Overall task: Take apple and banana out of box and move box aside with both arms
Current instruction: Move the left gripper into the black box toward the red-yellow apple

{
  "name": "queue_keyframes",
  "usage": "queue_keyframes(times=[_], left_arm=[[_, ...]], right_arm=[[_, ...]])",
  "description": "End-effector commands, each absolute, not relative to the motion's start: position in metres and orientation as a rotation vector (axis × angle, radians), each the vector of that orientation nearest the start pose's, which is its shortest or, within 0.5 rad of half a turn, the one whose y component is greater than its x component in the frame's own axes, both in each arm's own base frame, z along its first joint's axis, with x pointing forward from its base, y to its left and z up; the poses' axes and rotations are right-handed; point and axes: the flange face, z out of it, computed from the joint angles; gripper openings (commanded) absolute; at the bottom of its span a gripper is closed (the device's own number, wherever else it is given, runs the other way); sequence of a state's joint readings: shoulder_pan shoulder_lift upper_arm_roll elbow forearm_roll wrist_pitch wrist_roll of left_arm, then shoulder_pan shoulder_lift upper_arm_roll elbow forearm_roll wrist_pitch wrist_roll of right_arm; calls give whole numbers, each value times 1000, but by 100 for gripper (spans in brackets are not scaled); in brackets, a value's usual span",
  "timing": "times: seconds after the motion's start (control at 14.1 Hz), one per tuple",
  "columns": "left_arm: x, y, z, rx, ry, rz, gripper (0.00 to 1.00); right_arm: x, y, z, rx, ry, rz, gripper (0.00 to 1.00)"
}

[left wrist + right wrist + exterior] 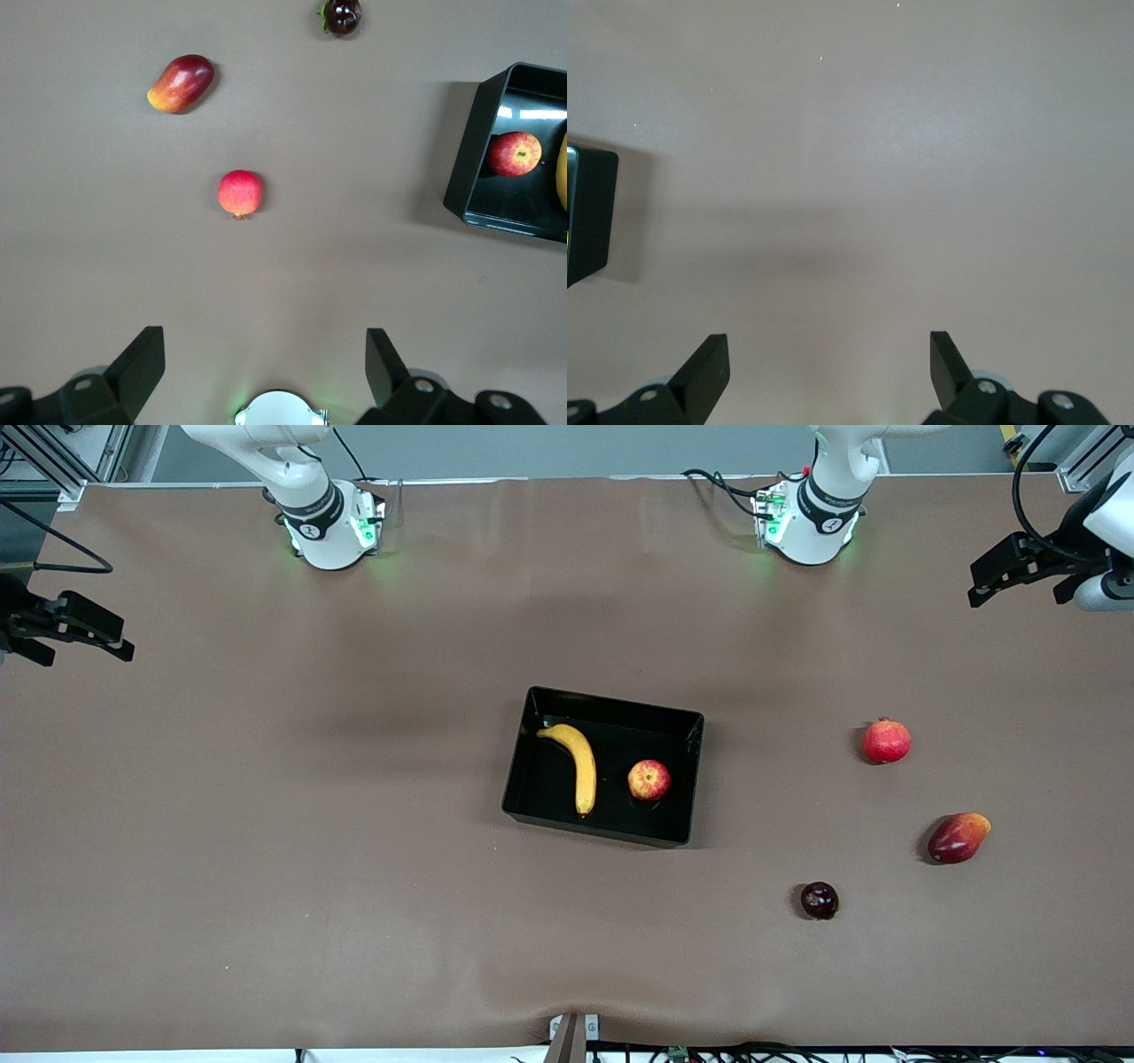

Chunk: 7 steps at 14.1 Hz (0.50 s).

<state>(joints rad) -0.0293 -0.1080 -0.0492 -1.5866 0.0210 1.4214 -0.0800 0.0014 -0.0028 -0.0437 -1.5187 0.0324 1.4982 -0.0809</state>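
Both my pincers wide and empty, left pincer [997,580] and right pincer [84,638] up at the worktop's ends; banana [578,764] and apple [649,780] side by side in box [532,731] mid-worktop, so descend vertically, clear of walls.

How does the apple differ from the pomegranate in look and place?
The apple lies in the black box beside the banana; the pomegranate lies on the bare table, toward the left arm's end. The apple is red mottled with yellow; the pomegranate is evenly red and has a small crown tip. Both are round, similar in size, and untouched.
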Motion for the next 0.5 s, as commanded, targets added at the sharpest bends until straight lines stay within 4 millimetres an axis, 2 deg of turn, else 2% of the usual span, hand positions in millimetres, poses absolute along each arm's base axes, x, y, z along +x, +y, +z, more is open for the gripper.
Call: queue_keyframes(times=[0.0, 0.14, 0.28, 0.35, 0.42], left_arm=[[509, -40, 665, -3121, -24, 101, 100], [509, -41, 665, -3109, -22, 99, 100], [529, -54, 651, -3097, -58, 126, 100], [534, -67, 640, -3097, -71, 154, 100], [547, -86, 615, -3090, -74, 206, 100]], right_arm=[[548, -22, 649, -3123, -81, 22, 100], [548, -23, 649, -3123, -79, 22, 100], [548, -23, 649, -3122, -77, 22, 100], [548, -22, 649, -3122, -76, 22, 100], [548, -23, 649, -3122, -74, 22, 100]])
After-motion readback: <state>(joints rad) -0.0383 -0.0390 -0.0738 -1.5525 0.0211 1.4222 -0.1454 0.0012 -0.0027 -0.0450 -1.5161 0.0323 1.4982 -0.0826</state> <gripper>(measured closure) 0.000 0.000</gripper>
